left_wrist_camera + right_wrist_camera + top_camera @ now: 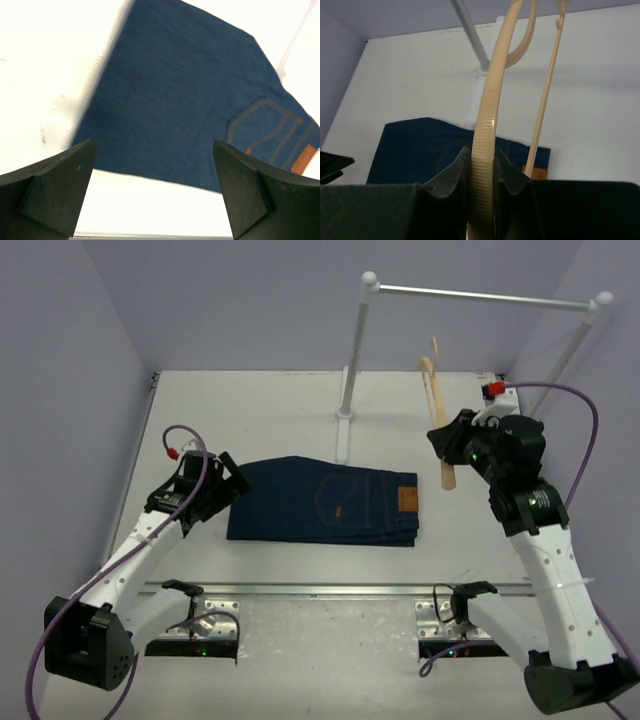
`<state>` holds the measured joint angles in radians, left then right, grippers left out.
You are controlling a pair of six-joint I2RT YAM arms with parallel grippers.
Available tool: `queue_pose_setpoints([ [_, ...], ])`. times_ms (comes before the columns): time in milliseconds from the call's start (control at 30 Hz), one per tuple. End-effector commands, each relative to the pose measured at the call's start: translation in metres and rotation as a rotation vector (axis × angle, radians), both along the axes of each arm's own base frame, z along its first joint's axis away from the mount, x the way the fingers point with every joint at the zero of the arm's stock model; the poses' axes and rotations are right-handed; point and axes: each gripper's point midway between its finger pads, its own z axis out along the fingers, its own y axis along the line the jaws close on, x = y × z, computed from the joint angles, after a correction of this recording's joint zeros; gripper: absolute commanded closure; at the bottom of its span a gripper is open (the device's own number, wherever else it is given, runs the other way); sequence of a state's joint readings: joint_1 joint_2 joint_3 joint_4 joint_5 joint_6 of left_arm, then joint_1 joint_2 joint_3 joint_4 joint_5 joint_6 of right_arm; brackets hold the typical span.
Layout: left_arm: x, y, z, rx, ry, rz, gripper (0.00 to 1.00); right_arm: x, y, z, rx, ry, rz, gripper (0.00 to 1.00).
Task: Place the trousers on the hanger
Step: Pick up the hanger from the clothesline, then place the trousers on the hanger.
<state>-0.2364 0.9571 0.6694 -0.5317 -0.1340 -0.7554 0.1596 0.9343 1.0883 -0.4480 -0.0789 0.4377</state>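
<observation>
The trousers [322, 500] [180, 100] [415, 150] lie folded flat in the middle of the table, waistband patch to the right. My left gripper [232, 480] [155, 195] hovers open at their left end, nothing between its fingers. The tan hanger [438, 410] [490, 110] is held off the table on the right. My right gripper [441, 440] [482, 165] is shut on its ribbed curved arm. The hanger's thin lower bar [543, 110] runs beside the held arm. Its hook is in view at the top of the right wrist view.
A white metal rail [480, 296] on two ball-topped posts stands at the back; its left post [352, 370] rises just behind the trousers. Grey walls close in the table on three sides. A metal strip [330, 588] runs along the near edge.
</observation>
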Motion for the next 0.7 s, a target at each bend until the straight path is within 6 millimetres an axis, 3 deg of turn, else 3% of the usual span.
queue_pose_setpoints([
  [0,0.005,0.018,-0.02,-0.078,0.092,0.001,0.0,-0.034,0.044,0.014,0.191,-0.187,0.228,1.0],
  [100,0.004,0.017,-0.039,-0.151,0.121,-0.003,0.0,-0.054,0.059,-0.006,0.264,-0.223,0.295,1.0],
  [167,0.002,0.016,-0.05,-0.16,0.144,-0.003,0.0,-0.067,0.073,-0.031,0.292,-0.221,0.353,1.0],
  [333,-0.008,0.03,-0.09,-0.136,0.247,0.071,0.0,-0.079,0.108,-0.055,0.293,-0.265,0.432,1.0],
  [500,-0.022,0.023,-0.125,-0.161,0.323,0.036,0.01,-0.104,0.161,-0.075,0.252,-0.301,0.487,1.0],
  [600,-0.024,0.013,-0.135,-0.199,0.323,-0.022,0.09,-0.117,0.184,-0.084,0.246,-0.323,0.398,1.0],
  [667,-0.025,0.0,-0.136,-0.256,0.314,-0.079,0.18,-0.12,0.199,-0.109,0.186,-0.297,0.385,1.0],
])
